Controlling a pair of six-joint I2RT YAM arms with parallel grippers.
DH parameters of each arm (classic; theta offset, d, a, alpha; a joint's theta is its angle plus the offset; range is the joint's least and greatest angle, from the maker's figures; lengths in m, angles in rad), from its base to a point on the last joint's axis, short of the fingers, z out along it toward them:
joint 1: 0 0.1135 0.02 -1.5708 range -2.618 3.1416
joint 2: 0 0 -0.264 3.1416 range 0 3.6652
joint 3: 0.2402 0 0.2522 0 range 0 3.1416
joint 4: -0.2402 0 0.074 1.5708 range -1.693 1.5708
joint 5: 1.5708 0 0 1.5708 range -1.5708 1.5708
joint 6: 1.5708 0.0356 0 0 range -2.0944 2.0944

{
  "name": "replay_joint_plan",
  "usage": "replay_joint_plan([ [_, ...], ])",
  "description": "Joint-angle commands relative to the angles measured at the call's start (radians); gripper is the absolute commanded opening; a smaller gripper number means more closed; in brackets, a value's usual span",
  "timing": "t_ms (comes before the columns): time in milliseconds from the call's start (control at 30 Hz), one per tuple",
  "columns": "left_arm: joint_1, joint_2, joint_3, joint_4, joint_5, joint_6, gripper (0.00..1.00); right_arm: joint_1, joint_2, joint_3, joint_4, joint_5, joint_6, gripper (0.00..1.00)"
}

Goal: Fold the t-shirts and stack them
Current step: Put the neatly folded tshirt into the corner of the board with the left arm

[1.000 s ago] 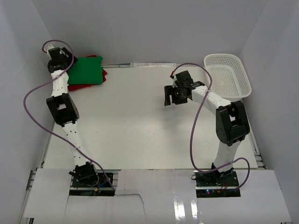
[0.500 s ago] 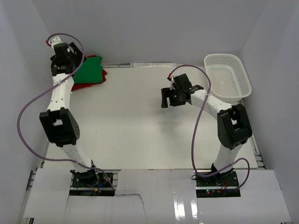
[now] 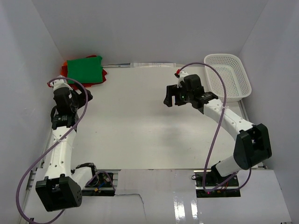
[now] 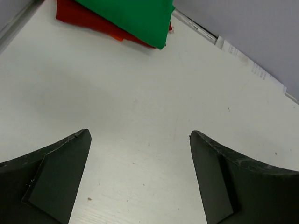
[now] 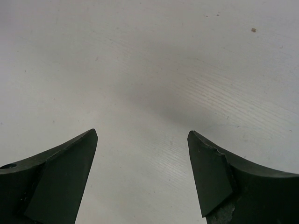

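At the far left corner of the table [image 3: 140, 126] lies the stack: green t-shirt [image 4: 135, 16] on top, red t-shirt [image 4: 86, 18] beneath, and a thin edge of the orange t-shirt [image 4: 117, 35]. That makes three, one of each. The left tool [image 4: 140, 140], near the left edge, and the right tool [image 5: 142, 136] both gape wide, empty. Stacking looks finished; move the left tool clear without snagging the green corner. One basket [image 3: 243, 79] sits far right.
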Motion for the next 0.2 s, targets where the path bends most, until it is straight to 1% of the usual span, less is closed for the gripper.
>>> replay_joint_plan([
  [0,0.001,-0.016,0.0,0.001,0.049,0.001,0.98,0.004,-0.031,-0.024,0.046,-0.02,0.0,0.84],
  [133,-0.001,0.008,0.023,0.001,0.057,0.007,0.98,0.004,-0.048,-0.027,0.041,-0.017,0.001,0.84],
  [167,0.001,0.034,0.034,-0.012,0.055,0.015,0.98,0.004,-0.048,-0.026,0.043,-0.017,0.0,0.84],
])
